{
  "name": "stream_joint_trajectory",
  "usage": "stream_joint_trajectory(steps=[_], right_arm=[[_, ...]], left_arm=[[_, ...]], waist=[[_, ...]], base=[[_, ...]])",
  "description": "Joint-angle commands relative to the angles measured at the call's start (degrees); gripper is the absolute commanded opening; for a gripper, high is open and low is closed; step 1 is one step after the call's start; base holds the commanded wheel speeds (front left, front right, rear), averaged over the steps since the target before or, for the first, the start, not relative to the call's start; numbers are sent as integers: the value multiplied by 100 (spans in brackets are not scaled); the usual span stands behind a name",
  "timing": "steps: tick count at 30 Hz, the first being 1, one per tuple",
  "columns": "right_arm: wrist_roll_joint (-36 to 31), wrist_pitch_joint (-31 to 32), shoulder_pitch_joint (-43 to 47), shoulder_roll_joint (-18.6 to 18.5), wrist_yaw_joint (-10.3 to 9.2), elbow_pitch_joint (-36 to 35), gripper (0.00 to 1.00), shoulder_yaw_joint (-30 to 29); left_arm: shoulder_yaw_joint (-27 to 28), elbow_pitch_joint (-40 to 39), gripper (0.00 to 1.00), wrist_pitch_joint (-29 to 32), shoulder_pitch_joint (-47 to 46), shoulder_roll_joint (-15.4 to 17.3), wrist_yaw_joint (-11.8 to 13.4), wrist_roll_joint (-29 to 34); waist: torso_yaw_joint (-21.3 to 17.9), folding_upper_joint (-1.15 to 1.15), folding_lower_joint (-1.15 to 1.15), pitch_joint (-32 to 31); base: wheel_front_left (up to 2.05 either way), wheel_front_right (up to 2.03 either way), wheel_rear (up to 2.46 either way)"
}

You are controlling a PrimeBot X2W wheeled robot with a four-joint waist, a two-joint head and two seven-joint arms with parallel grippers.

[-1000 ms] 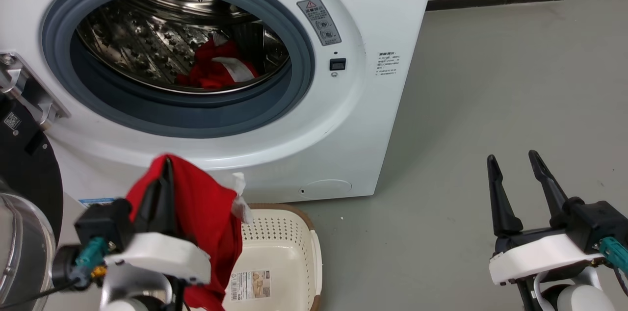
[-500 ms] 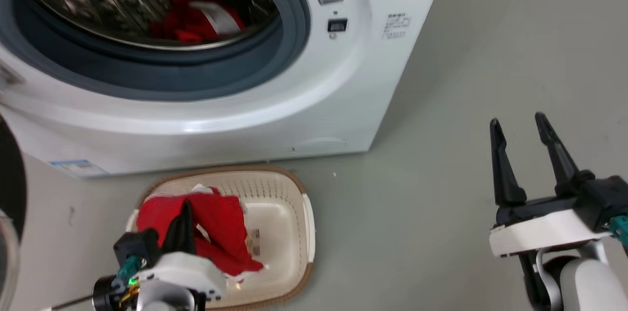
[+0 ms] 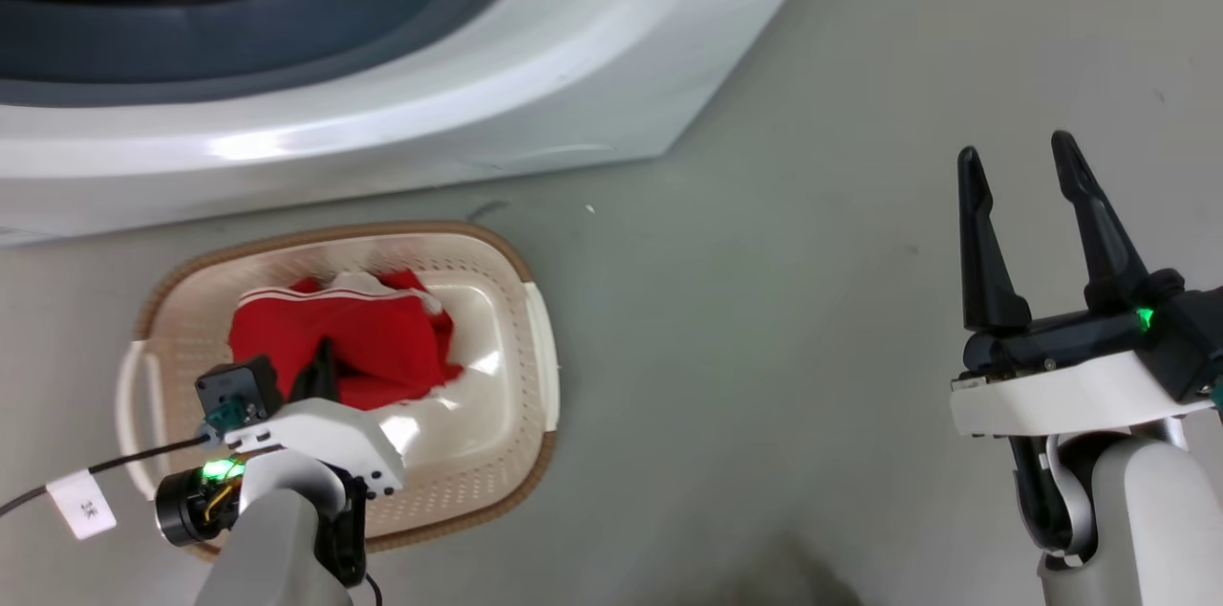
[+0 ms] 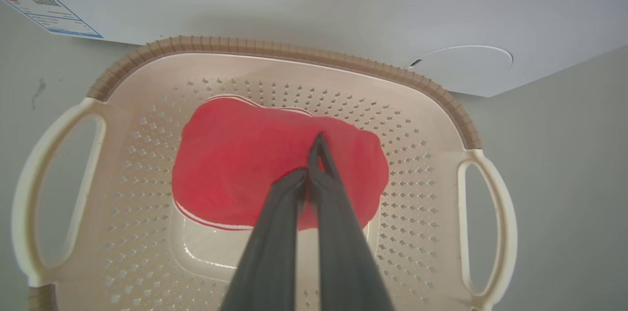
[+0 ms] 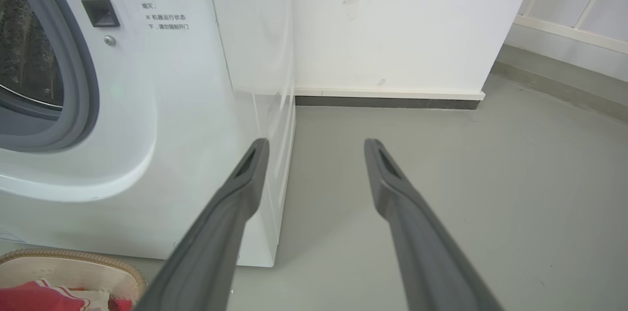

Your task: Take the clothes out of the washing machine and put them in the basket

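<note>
A red garment with white stripes (image 3: 373,329) lies in the cream basket (image 3: 497,248), which stands on the floor in front of the washing machine (image 3: 382,109). My left gripper (image 3: 320,357) reaches down into the basket and is shut on the garment. In the left wrist view its fingers meet at the gripper tip (image 4: 319,139), pinching the red cloth (image 4: 235,154) above the basket base; the brown rim (image 4: 274,48) runs behind. My right gripper (image 3: 1018,147) hangs open over bare floor at the right, holding nothing. In the right wrist view the gripper (image 5: 316,142) points at the machine's corner (image 5: 186,105).
The grey door ring (image 3: 239,13) fills the top left of the head view. Grey floor (image 3: 764,300) spreads right of the basket. A white wall with a dark skirting strip (image 5: 387,102) stands behind the machine. A tagged cable (image 3: 81,501) trails from my left wrist.
The head camera has tilted down, so the drum has slid out of the top. My left gripper has lowered the red garment from in front of the door into the basket. The right gripper stays open.
</note>
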Motion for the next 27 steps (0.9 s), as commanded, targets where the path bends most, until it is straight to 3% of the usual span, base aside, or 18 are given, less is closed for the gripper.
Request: stream_joint_trajectory(steps=[1, 11, 12, 13, 14, 15, 19, 27], right_arm=[[46, -51, -130, 5, -4, 7, 100, 13], [137, -196, -282, 5, -4, 120, 100, 87], [140, -207, -283, 5, -4, 136, 100, 87], [142, -203, -281, 5, -4, 147, 100, 89], [139, -205, -278, 5, -4, 161, 100, 85], [134, -211, -271, 4, -4, 182, 100, 81], [105, -231, -218, 4, -4, 251, 100, 64], [43, -178, 15, 3, -4, 444, 100, 35]], left_arm=[[51, 149, 0, -39, -192, 28, -39, 55], [235, 1413, 0, -29, -831, 131, -175, 186], [235, 1543, 13, -29, -876, 145, -176, 196], [252, 1655, 40, -29, -920, 147, -181, 171], [248, 1768, 81, -29, -957, 148, -192, 171], [243, 1878, 100, -29, -986, 144, -202, 172], [275, 2096, 100, -30, -967, 101, -232, 126], [353, 1964, 100, -30, -482, -103, -433, 80]], waist=[[-279, 0, -2, 350], [-578, 0, -2, 709], [-588, 0, -2, 703], [-593, 0, -2, 694], [-596, 0, -2, 682], [-597, 0, -2, 652], [-573, 0, -2, 473], [-279, 0, -2, -511]], base=[[0, 0, 0], [0, 0, 0], [0, 0, 0], [0, 0, 0], [0, 0, 0], [0, 0, 0], [0, 0, 0], [0, 0, 0]])
